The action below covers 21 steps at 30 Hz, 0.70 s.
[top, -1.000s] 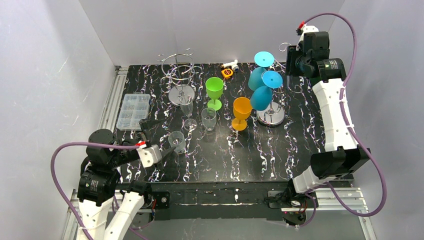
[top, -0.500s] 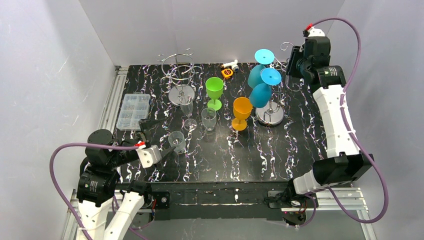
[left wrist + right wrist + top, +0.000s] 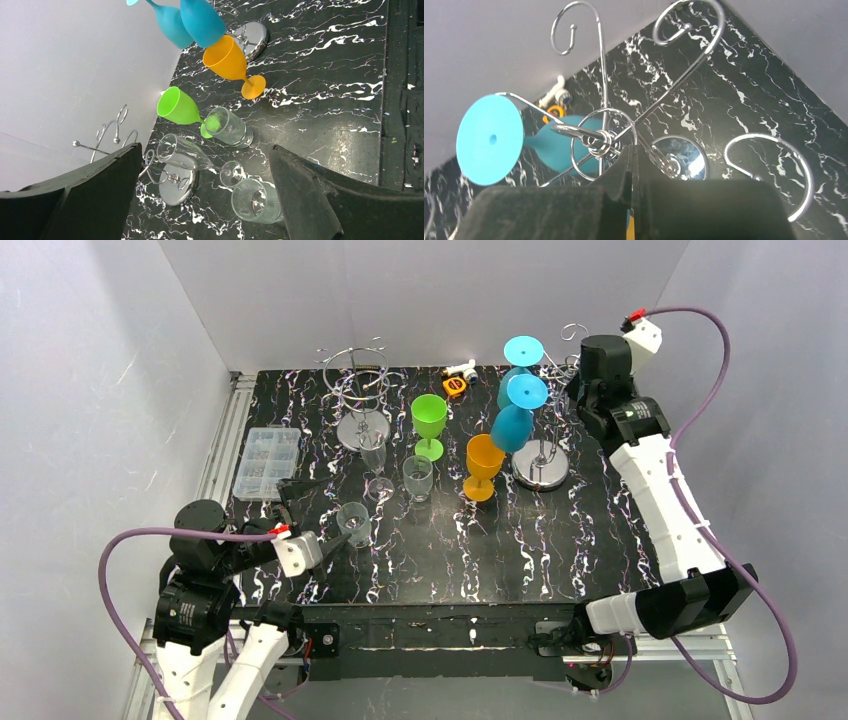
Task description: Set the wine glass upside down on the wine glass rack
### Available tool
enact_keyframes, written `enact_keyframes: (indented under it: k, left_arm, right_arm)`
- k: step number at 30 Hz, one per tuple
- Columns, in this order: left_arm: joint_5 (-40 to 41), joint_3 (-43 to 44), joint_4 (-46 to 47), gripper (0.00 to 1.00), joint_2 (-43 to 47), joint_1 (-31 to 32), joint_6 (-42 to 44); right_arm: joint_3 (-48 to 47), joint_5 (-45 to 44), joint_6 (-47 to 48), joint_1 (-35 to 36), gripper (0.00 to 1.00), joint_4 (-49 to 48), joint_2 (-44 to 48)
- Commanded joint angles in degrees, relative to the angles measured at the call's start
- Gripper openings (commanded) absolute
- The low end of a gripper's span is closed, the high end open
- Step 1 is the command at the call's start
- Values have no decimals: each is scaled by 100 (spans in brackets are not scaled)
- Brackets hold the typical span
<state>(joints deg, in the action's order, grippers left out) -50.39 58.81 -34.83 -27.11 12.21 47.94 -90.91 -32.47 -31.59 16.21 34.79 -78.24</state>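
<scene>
1. The black marbled table (image 3: 520, 550) carries a clear compartment box (image 3: 267, 462) at its left edge.

2. The left gripper (image 3: 318, 512) is raised over the front-left part of the table. Its fingers (image 3: 90, 195) are spread wide apart and nothing is between them (the wrist view looks straight through the gap to the glasses beyond).

3. A clear tumbler (image 3: 353, 523) stands just beside the left gripper. A second tumbler (image 3: 417, 478) stands nearer the centre. A clear stemmed glass (image 3: 378, 468) stands upright close to the base of the left-hand wire rack (image 3: 360, 430).

4. A green wine glass (image 3: 429, 420) stands upright near the centre of the table. A small orange tape measure and a white pipe fitting lie at the back edge.

5. An orange wine glass (image 3: 483, 462) stands upright just beside the chrome base of the right-hand wire rack (image 3: 541, 470).

6. Two wine glasses hang upside down on the left side of the right-hand wire rack, foot up and bowl down. The rear blue wine glass (image 3: 524, 352) hangs higher. The front blue wine glass (image 3: 512, 428) hangs lower, and its bowl is above the orange wine glass.

7. The right gripper (image 3: 631, 167) is raised at the top right of this rack. Its fingers are pressed together and hold nothing. In the wrist view its tip lies in front of the rack's central ring. Whether it touches the wire cannot be told.
</scene>
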Motion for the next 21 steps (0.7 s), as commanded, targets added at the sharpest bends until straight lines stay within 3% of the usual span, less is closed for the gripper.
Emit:
enact_keyframes:
  k: [1, 7, 11, 16, 21]
  left_arm:
    - [-80, 138, -42, 98, 69, 19, -45]
    - [-16, 138, -146, 98, 144, 14, 32]
    - [12, 116, -246, 98, 201, 19, 141]
    - [-21, 53, -270, 98, 250, 19, 144]
    - [-62, 40, -286, 98, 243, 19, 141]
  right_arm:
    - [497, -1148, -1183, 190, 1, -507, 236]
    - [824, -1331, -2060, 190, 1, -1067, 257]
    - [656, -1110, -1933, 190, 1, -1117, 337]
    - [140, -533, -803, 181, 22, -877, 566]
    - [-706, -136, 478, 146, 59, 163, 553]
